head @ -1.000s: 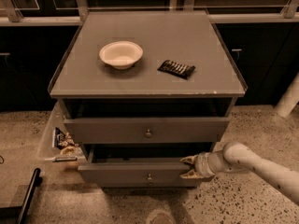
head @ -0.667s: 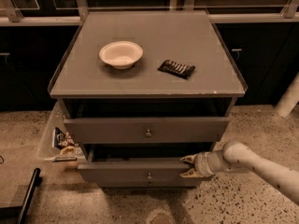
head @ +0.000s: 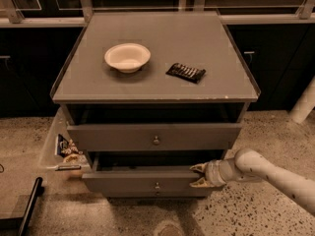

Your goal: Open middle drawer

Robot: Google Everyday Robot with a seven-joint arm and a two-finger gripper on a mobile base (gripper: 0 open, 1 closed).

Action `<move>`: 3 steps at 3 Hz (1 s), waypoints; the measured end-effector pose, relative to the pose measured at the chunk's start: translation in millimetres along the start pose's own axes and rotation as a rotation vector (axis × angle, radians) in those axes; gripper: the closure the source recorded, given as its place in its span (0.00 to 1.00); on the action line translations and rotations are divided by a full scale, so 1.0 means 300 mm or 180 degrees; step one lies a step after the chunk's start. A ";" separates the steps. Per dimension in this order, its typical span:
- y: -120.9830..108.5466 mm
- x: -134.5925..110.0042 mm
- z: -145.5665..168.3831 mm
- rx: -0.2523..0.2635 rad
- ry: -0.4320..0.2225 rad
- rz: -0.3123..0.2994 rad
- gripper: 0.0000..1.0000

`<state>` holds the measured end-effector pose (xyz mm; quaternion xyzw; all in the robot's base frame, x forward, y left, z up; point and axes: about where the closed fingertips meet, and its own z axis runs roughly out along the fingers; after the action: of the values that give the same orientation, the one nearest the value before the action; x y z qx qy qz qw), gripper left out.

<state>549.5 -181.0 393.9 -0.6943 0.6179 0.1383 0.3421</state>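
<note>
The middle drawer (head: 133,183) is the grey low-fronted one with a small round knob (head: 157,186). It stands pulled out a little further than the taller-fronted top drawer (head: 123,137) above it, and a dark gap shows behind its front panel. My gripper (head: 199,175) is at the right end of the middle drawer's front. Its fingers are apart, one finger (head: 199,167) over the panel's top edge and the other in front of the panel. The lowest drawer is hidden.
A white bowl (head: 127,57) and a dark snack packet (head: 185,72) lie on the cabinet top (head: 216,48). A clear bin (head: 51,151) with snack packs hangs at the cabinet's left side. A dark object (head: 27,208) lies on the speckled floor at lower left.
</note>
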 end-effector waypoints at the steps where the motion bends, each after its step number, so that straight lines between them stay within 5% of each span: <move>1: 0.032 -0.003 -0.010 -0.0003 -0.0063 -0.0018 0.65; 2: 0.037 -0.006 -0.013 -0.0003 -0.0063 -0.0019 0.88; 3: 0.068 -0.009 -0.028 -0.0010 -0.0084 -0.0048 1.00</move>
<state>527.5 -184.4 395.6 -0.6976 0.6079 0.1458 0.3501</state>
